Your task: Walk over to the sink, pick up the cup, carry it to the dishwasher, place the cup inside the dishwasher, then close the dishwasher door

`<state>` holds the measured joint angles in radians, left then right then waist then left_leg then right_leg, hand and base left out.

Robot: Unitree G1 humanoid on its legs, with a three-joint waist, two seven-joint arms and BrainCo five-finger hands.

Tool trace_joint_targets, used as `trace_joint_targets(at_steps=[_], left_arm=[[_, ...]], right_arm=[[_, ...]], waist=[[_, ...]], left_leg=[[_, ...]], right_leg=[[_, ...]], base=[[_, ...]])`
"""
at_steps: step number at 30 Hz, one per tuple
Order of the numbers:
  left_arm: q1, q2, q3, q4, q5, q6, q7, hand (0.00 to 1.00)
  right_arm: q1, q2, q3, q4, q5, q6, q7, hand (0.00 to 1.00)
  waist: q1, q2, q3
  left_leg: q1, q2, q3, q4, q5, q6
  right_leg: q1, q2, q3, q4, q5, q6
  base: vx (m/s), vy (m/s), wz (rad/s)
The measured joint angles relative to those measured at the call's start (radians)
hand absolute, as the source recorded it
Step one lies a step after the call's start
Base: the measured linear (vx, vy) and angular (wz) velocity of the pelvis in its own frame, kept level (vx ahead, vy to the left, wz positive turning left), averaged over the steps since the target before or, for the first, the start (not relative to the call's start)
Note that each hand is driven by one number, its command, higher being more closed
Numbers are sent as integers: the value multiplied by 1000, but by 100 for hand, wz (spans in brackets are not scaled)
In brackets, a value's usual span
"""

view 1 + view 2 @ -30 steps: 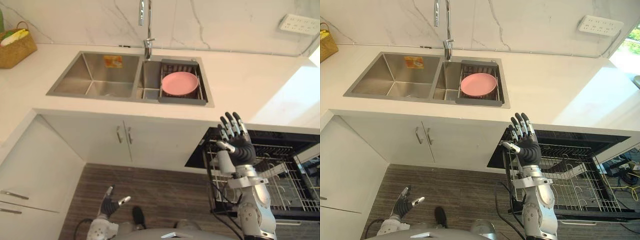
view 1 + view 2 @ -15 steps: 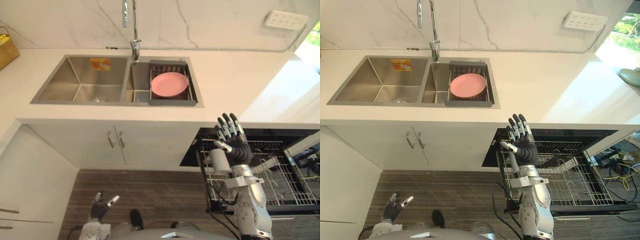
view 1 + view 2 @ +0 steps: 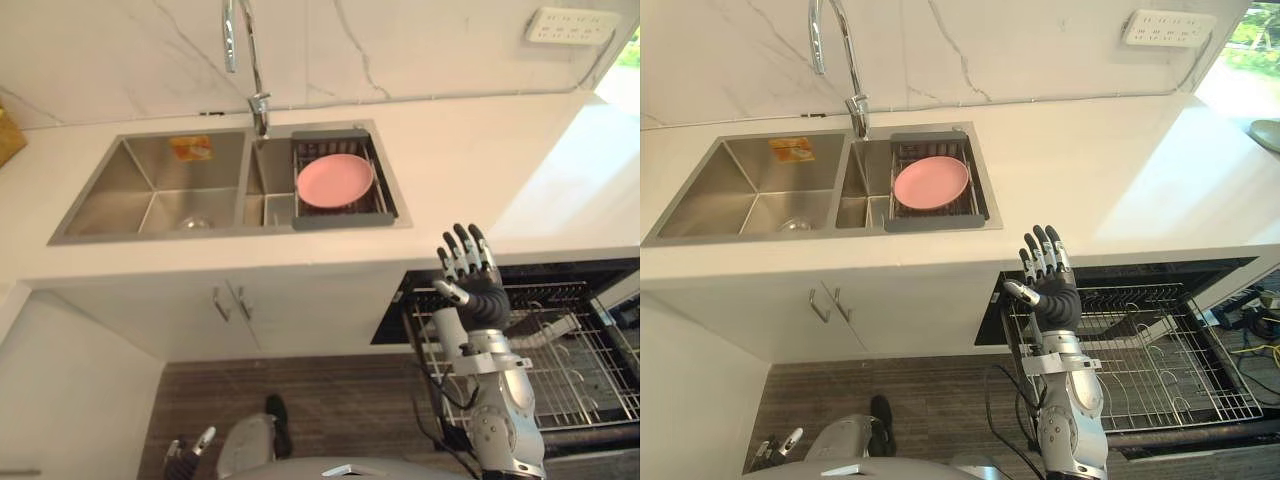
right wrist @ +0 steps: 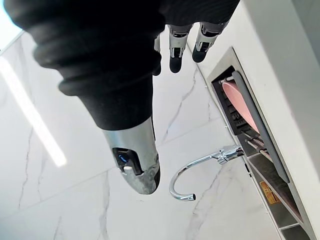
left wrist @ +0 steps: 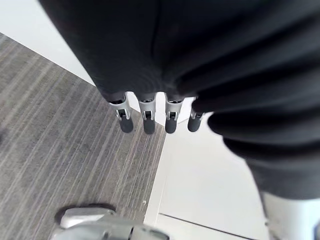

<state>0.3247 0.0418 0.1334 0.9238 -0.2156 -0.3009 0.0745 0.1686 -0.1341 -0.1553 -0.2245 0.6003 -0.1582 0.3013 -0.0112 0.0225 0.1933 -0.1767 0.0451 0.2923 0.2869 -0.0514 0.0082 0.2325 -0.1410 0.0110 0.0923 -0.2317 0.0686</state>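
The steel double sink (image 3: 230, 231) is set in the white counter. At the bottom of its left basin lies a small round shiny thing (image 3: 195, 222); I cannot tell if it is a cup or the drain. My right hand (image 3: 476, 297) is raised in front of the counter edge, above the open dishwasher's pulled-out wire rack (image 3: 570, 350), open with straight fingers and holding nothing. The right wrist view confirms this, with its thumb (image 4: 137, 160) apart from the fingers. My left hand (image 3: 186, 457) hangs low near the floor, its fingers (image 5: 145, 120) straight and empty.
A pink plate (image 3: 335, 180) rests in a dark drying rack over the right basin, under the curved tap (image 3: 240, 50). White cabinet doors (image 3: 230, 300) are under the sink. A wall socket (image 3: 568, 25) sits at the back right. Wood-look floor lies below.
The whole picture has shifted and turned, so the camera has moved. My right hand stays raised and open. My left hand shows lower in the picture.
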Motion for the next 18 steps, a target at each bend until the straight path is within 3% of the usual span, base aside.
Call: trace_joint_targets(at_steps=[1,3,6,9,10,11,12,13,16,18], left_arm=[[-3,7,-2,1,0,1,0,0],[-12,23,-20,2,-1,3,-3,0],[-15,29,-27,2,6,6,7,0],[-29,39,-31,3,46,7,7,0],[-34,50,-42,5,51,8,8,0],[-38,69,-69,11,56,12,8,0],[-39,72,-77,12,62,17,9,0],[-39,77,-96,12,74,25,11,0],[-62,81,-102,28,119,47,9,0],[-80,89,-107,37,140,56,5,0]], right_arm=[[-15,1,9,0,0,-1,0,0],[-36,2,16,0,2,-1,0,0],[-32,6,14,0,32,3,4,0],[-34,6,-8,-7,30,3,19,0],[-33,7,-10,-20,30,3,19,0],[-33,7,-10,-30,29,2,18,0],[-33,7,-11,-30,29,2,18,0],[-32,6,-13,-29,30,0,14,0],[-32,5,-13,-29,33,-24,12,0],[-32,6,-12,-30,38,-39,17,0]], waist=[[-4,-10,-6],[-10,-20,-20],[-10,-23,-57],[-14,-37,-86],[-17,-47,-86],[-28,-56,-82],[-36,-56,-81],[-50,-48,-79],[-65,-38,-81],[-64,-33,-78]], left_leg=[[-8,-12,17,19,-21,31],[1,-34,45,18,-54,58],[53,-56,69,-59,-59,66],[113,-74,89,-126,-65,75],[142,-87,94,-148,-69,81],[181,-104,87,-174,-72,84],[199,-107,83,-182,-75,85],[233,-102,70,-191,-79,74],[285,-68,62,-200,-85,68],[294,-34,49,-186,-95,43]], right_leg=[[-13,-18,17,14,-6,6],[-35,-44,47,51,12,13],[-83,-52,64,144,49,19],[-213,-64,52,410,78,76],[-288,-87,26,567,116,89],[-355,-125,-18,717,172,51],[-380,-139,-32,774,160,35],[-413,-140,-75,820,107,6],[-470,-114,-188,667,44,-11],[-482,-76,-240,474,64,-12]], base=[[230,230,-35],[228,199,-25],[240,160,-26],[227,99,-21],[269,105,-14],[238,78,-3],[271,60,14],[285,34,19],[275,-39,19],[298,-144,20]])
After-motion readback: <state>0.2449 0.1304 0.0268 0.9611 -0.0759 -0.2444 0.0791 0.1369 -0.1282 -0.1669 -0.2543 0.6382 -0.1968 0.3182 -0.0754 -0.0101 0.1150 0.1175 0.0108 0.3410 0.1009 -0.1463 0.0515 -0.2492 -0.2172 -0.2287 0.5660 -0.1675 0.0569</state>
